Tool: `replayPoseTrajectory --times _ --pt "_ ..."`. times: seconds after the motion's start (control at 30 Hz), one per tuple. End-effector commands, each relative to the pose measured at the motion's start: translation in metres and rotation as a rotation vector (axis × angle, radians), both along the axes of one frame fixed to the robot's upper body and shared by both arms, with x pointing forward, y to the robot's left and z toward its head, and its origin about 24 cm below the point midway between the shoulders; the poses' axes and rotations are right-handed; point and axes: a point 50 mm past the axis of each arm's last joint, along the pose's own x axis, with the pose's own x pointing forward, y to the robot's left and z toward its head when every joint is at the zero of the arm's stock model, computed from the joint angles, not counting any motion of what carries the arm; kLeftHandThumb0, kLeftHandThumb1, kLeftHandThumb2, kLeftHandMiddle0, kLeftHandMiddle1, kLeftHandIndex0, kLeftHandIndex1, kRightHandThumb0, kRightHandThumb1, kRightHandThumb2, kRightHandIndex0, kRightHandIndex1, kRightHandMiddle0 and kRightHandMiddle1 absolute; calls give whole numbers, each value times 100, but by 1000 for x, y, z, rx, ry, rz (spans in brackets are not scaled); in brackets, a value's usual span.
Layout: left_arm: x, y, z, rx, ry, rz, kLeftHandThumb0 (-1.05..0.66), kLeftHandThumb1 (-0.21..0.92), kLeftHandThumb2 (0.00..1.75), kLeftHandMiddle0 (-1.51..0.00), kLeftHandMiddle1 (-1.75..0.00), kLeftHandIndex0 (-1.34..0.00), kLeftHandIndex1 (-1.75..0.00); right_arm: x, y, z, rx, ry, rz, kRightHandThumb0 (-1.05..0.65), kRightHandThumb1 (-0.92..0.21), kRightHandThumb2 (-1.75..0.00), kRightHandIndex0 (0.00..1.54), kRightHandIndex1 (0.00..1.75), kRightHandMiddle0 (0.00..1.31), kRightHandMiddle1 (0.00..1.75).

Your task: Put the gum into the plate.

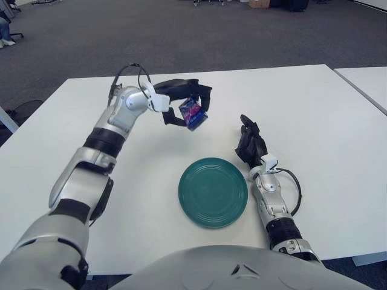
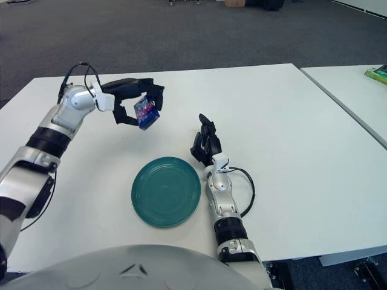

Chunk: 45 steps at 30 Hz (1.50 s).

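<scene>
The left hand (image 1: pixel 184 103) is gripping the gum pack (image 1: pixel 193 113), a small blue packet with pink and white print, between its black fingers (image 1: pixel 175 86) and thumb. The packet is hanging clear of the white table (image 1: pixel 314 109), tilted with one corner pointing down, over the middle stretch of the tabletop and toward the far edge from the plate. Nothing is touching the packet except the hand.

The teal plate (image 1: pixel 213 191) is sitting flat on the table close to the near edge, roughly midway between the two arms. The gum is showing above and to the left of the plate's far rim, well apart from it, not over the dish itself.

The left arm is reaching out from the near left corner toward the table's centre, its silver forearm angling upward, with a black cable looping over the wrist.

The right hand (image 1: pixel 250 143) is showing just to the right of the plate's far rim, its dark fingers relaxed and pointing toward the far edge, grasping nothing. A thin black cable is curling beside its wrist.
</scene>
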Motion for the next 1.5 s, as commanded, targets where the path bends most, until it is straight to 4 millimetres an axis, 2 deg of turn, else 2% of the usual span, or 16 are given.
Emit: replayPoseTrajectory --times 0.0,0.2,0.37,0.67,0.97,1.2,1.27,1.33,1.37,1.47 --pt "-10 -5 -4 17 15 -31 0 25 131 -66 -175 -61 -145 -40 -6 -53 3 311 -23 -73 -92 -99 11 2 0 54" --pt "-31 -19 -16 65 32 -149 0 28 129 -62 -173 -59 -150 -42 -6 -53 14 314 -10 -74 -92 -99 14 3 0 57" --pt "-41 -23 -22 91 43 -226 0 33 121 -59 -170 -55 -152 -43 -7 -52 24 301 24 -74 -92 -97 11 1 0 46" --pt "-46 -27 -27 123 39 -302 0 41 108 -58 -163 -53 -147 -41 -8 -50 12 259 64 -75 -92 -97 6 0 0 33" --pt "-45 -32 -30 170 102 -334 0 45 105 -52 -164 -52 -149 -38 -10 -50 39 248 78 -74 -92 -98 6 0 0 33" --pt "-48 -40 -41 156 136 -308 0 52 96 -50 -165 -46 -149 -36 -10 -48 -58 217 100 -76 -92 -100 7 1 0 33" --pt "-48 -40 -44 166 125 -300 0 75 61 -43 -151 -37 -154 -34 -10 -45 -108 200 108 -76 -92 -100 9 1 0 34" --pt "-47 -41 -46 181 112 -294 0 83 48 -41 -146 -34 -156 -33 -10 -44 -126 190 111 -77 -92 -100 9 1 0 35" --pt "-47 -41 -47 192 105 -289 -13 86 47 -38 -128 -31 -160 -33 -10 -43 -130 186 112 -77 -92 -100 10 2 0 37" --pt "-47 -41 -50 206 93 -281 -28 90 47 -37 -102 -27 -166 -33 -9 -43 -138 180 113 -77 -92 -100 12 2 0 41"
